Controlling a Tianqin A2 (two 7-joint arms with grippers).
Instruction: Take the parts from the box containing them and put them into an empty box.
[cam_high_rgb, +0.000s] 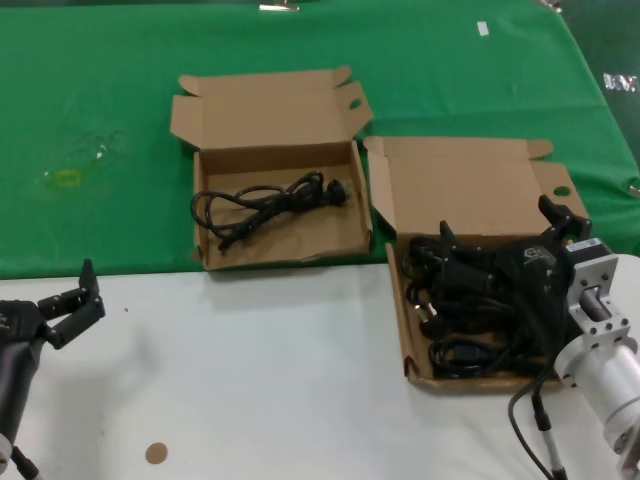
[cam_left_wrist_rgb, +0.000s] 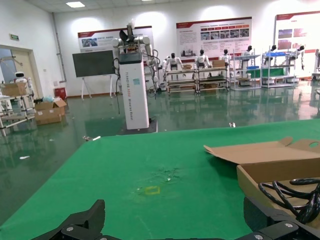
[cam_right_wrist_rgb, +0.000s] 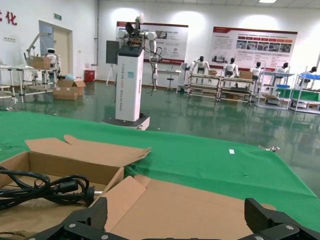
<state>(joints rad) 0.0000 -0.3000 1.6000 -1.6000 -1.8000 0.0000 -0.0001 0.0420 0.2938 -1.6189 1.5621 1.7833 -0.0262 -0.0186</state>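
cords fill right box; one cord in left box; both arms' fingers spread.

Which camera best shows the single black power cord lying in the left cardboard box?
The head view: the single black power cord lies whole in the open brown cardboard box. The right wrist view catches its plug end side-on; the left wrist view shows only loops at the frame edge.

**Legible Text**

I read vertical lettering, apparently "TIANQIN A2", on the white pillar stand under a display robot. Wall posters carry print too small for me to read. Boxes bear none.
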